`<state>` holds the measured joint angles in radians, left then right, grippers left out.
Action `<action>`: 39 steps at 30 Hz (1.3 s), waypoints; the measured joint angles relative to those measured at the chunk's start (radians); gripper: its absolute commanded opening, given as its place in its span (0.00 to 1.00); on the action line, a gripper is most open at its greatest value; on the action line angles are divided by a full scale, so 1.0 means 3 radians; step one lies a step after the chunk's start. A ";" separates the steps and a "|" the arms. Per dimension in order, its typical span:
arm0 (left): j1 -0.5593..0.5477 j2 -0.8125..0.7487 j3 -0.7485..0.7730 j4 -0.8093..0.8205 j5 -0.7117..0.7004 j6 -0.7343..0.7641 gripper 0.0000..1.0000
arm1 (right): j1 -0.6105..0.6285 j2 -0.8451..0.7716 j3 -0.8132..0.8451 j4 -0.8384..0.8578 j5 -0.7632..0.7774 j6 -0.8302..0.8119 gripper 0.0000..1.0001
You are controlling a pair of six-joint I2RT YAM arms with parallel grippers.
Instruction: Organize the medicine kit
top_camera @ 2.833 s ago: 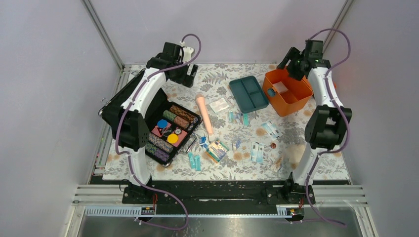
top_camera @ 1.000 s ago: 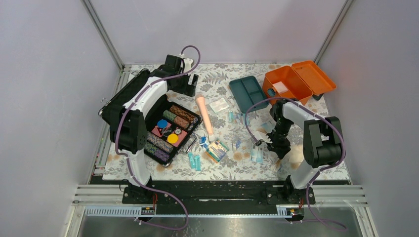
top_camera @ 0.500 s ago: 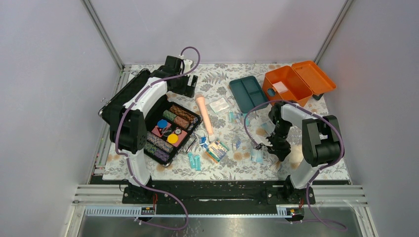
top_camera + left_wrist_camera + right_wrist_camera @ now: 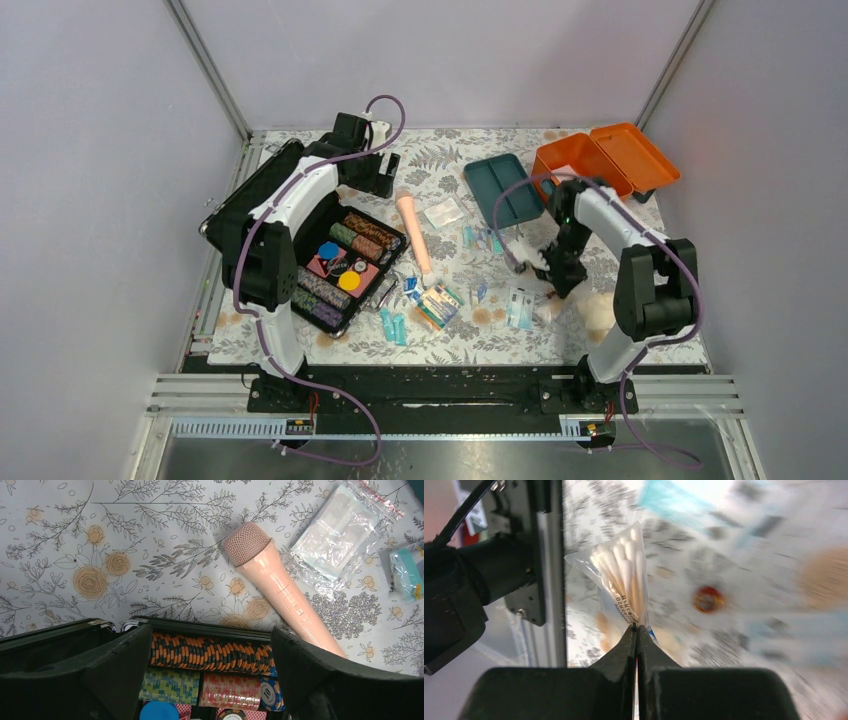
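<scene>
The medicine kit (image 4: 585,157) is an orange box at the back right, its lid (image 4: 634,155) hinged open; my right arm crosses part of it. Its dark teal divided tray (image 4: 503,190) lies on the mat beside it. My right gripper (image 4: 545,263) hangs over the mat in front of the kit, shut on a clear bag of cotton swabs (image 4: 526,252). In the right wrist view the bag of cotton swabs (image 4: 624,582) sticks out of the pinched right gripper (image 4: 636,629). My left gripper (image 4: 210,665) stands open above the far edge of the black chip case (image 4: 345,265), holding nothing.
A peach microphone (image 4: 280,590) lies between the chip case and a clear zip packet (image 4: 340,530). Teal-and-white sachets (image 4: 520,308) and small boxes (image 4: 435,303) are scattered across the middle and front of the floral mat. A small red-brown round thing (image 4: 708,599) lies on the mat.
The right gripper closed on the cotton swab bag at the front right and lifted it back and left toward the kit. The left arm has lowered a little.
</scene>
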<state>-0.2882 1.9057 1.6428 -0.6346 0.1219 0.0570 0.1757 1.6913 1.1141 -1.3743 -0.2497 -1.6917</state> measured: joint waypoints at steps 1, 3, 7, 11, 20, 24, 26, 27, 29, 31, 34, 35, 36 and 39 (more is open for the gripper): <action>0.0001 0.0000 0.0000 -0.0001 -0.0001 0.0014 0.88 | -0.0009 -0.0023 0.0210 -0.0090 -0.0066 0.0071 0.00; 0.0005 0.0000 0.0001 -0.0001 -0.0005 0.0041 0.88 | -0.0037 -0.0052 0.0685 -0.0221 -0.0268 0.0313 0.00; 0.0015 0.0000 0.0036 -0.0038 -0.0009 0.0060 0.87 | -0.0215 -0.0006 0.1523 -0.0226 -0.0788 0.1268 0.00; 0.0020 0.0000 0.0135 -0.0079 -0.0008 0.0062 0.88 | -0.0540 0.0032 0.1912 0.0479 -0.1259 0.2886 0.00; 0.0020 0.0024 0.0395 -0.0286 -0.0024 0.0175 0.88 | -0.0704 0.0017 0.1698 0.2419 -0.0004 0.6291 0.00; 0.0020 0.0047 0.0469 -0.0387 -0.0090 0.0273 0.88 | -0.0662 0.0277 0.2093 0.2542 0.0815 0.7078 0.00; 0.0022 0.0050 0.0476 -0.0440 -0.0139 0.0324 0.88 | -0.0662 0.0403 0.2207 0.2599 0.1133 0.7338 0.00; 0.0022 0.0050 0.0476 -0.0463 -0.0167 0.0350 0.88 | -0.0662 0.0467 0.2249 0.2608 0.1283 0.7465 0.00; 0.0022 0.0062 0.0490 -0.0519 -0.0217 0.0390 0.88 | -0.0664 0.0589 0.2314 0.2603 0.1511 0.7673 0.00; 0.0024 0.0086 0.0529 -0.0586 -0.0273 0.0435 0.88 | -0.0665 0.0716 0.2370 0.2578 0.1663 0.7869 0.00; 0.0025 0.0098 0.0547 -0.0650 -0.0370 0.0487 0.88 | -0.0666 0.0938 0.2461 0.2508 0.1773 0.8142 0.00; 0.0027 0.0098 0.0547 -0.0666 -0.0398 0.0498 0.88 | -0.0666 0.1025 0.2505 0.2490 0.1792 0.8222 0.00; 0.0027 0.0098 0.0547 -0.0685 -0.0436 0.0512 0.88 | -0.0666 0.1124 0.2570 0.2461 0.1809 0.8303 0.00; 0.0028 0.0098 0.0547 -0.0752 -0.0524 0.0525 0.88 | -0.0665 0.1381 0.2749 0.2417 0.1860 0.8488 0.00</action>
<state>-0.2798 1.9350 1.8069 -0.8600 -0.0353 0.2146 -0.0238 2.1056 1.9388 -0.6491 0.3084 0.8547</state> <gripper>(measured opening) 0.876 0.014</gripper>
